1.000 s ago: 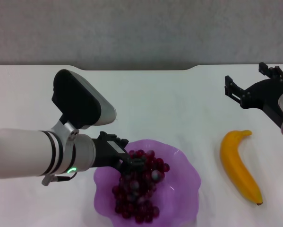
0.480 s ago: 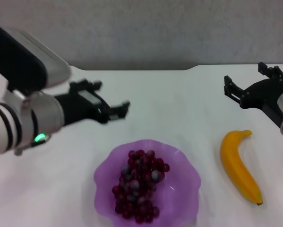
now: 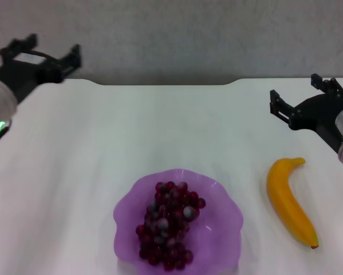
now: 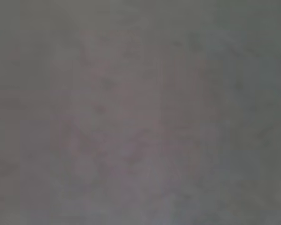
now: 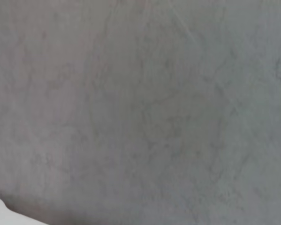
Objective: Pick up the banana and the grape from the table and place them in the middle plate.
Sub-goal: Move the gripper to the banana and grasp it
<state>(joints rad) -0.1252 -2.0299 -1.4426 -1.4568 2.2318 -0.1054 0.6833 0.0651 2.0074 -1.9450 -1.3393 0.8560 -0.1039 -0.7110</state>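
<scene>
Grapes (image 3: 168,224) in plate (image 3: 218,195), that half done. My left end effector (image 3: 42,54) spread, empty, clear. Banana (image 3: 290,200) on desk (image 3: 177,126); right end effector (image 3: 303,103) spread nearby, ready.

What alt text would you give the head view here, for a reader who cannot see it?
A bunch of grapes lies in a purple scalloped plate on a white table, while a banana lies on the table to the plate's right. The left gripper is raised at the far left, open; the right gripper hovers open beyond the banana.
</scene>
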